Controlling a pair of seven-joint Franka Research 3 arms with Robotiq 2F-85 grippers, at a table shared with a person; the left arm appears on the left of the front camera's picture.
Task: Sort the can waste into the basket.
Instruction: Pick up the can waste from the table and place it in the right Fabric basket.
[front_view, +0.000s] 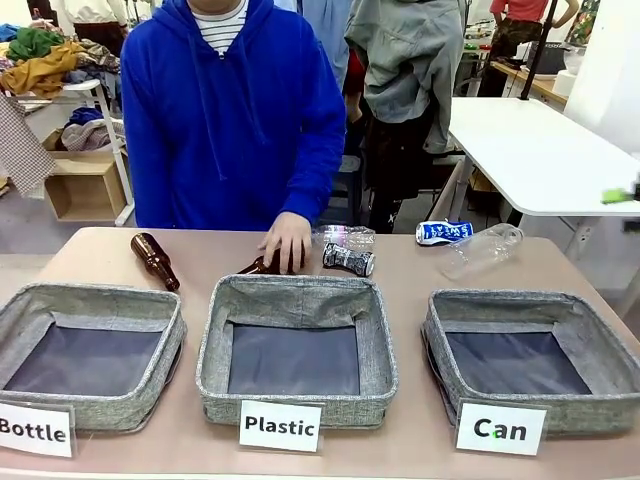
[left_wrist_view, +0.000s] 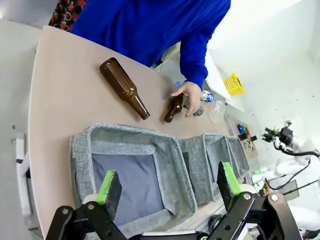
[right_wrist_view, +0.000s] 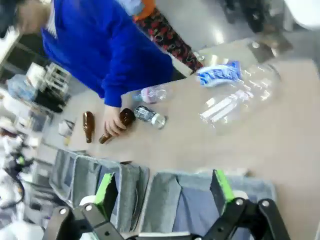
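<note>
Three grey baskets (front_view: 296, 290) up front, Can basket (front_view: 600, 345) at four o'clock, left gripper (left_wrist_view: 167, 175) and right gripper (right_wrist_view: 163, 179) both spread wide, holding nothing, while black can (front_view: 349, 259) at twelve and blue can (front_view: 443, 232) at one lie on the tan table (front_view: 100, 250) with two brown bottles (front_view: 154, 260), two clear bottles (front_view: 480, 250), a person's hand (front_view: 287, 238), and a white table (front_view: 540, 150) behind.

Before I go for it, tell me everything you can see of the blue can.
The blue can is a small metal drink can, blue with white lettering, visibly dented. It lies on its side on the table near the far edge, beyond the basket labelled Can, which is empty. A clear plastic bottle lies right beside it; whether they touch is unclear. Nothing grips it.
</note>
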